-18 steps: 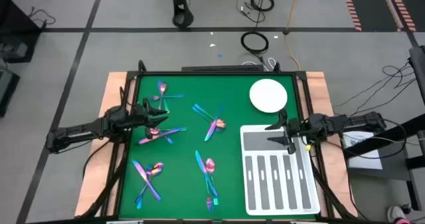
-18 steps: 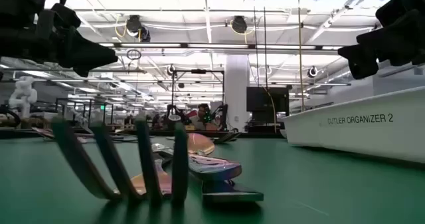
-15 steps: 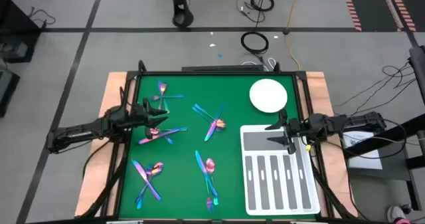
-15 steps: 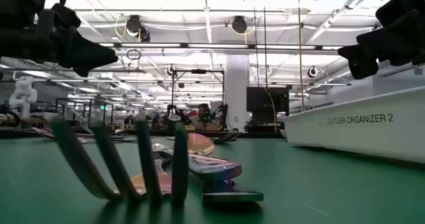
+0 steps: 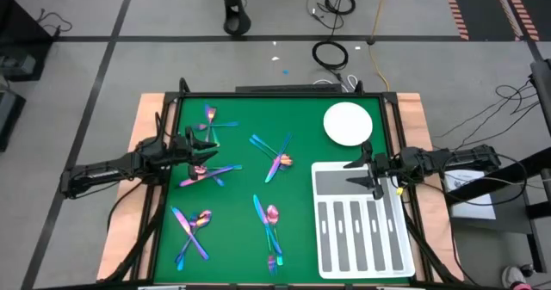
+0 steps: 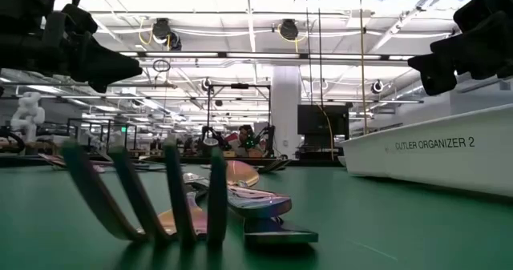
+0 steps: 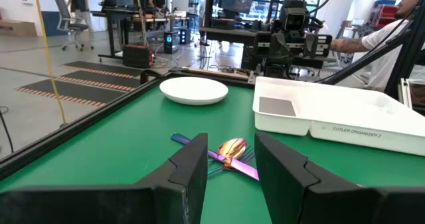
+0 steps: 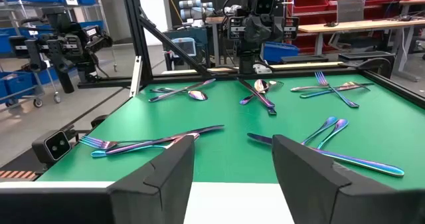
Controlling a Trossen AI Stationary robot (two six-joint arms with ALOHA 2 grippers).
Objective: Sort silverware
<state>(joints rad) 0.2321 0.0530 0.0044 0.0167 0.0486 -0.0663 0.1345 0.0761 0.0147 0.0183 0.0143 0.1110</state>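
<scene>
Your left gripper [image 5: 196, 145] hangs over the left part of the green mat [image 5: 241, 238], jaws parted to a moderate gap and empty; through that gap the left wrist view shows a crossed spoon and knife [image 7: 229, 156] lying on the mat just ahead. Your right gripper [image 5: 368, 170] is over the near-plain compartment at the far end of the white compartmented organizer tray [image 5: 362, 264], jaws partly open, nothing held. The iridescent pink-purple-blue metal silverware [image 5: 274, 159] lies in five loose clusters on the mat: two along the near edge [image 5: 191, 230] and [image 5: 269, 225], one at mid-mat, and two by the left gripper [image 5: 207, 175] and [image 5: 211, 118]. In the low view, fork tines [image 6: 140, 194] stand closest to the camera, blurred. The tray's slots show only flat markings; no piece is visibly in them. Farther back, the round white plate [image 5: 348, 124] sits bare at the mat's far right corner, near the tray but apart from it.
</scene>
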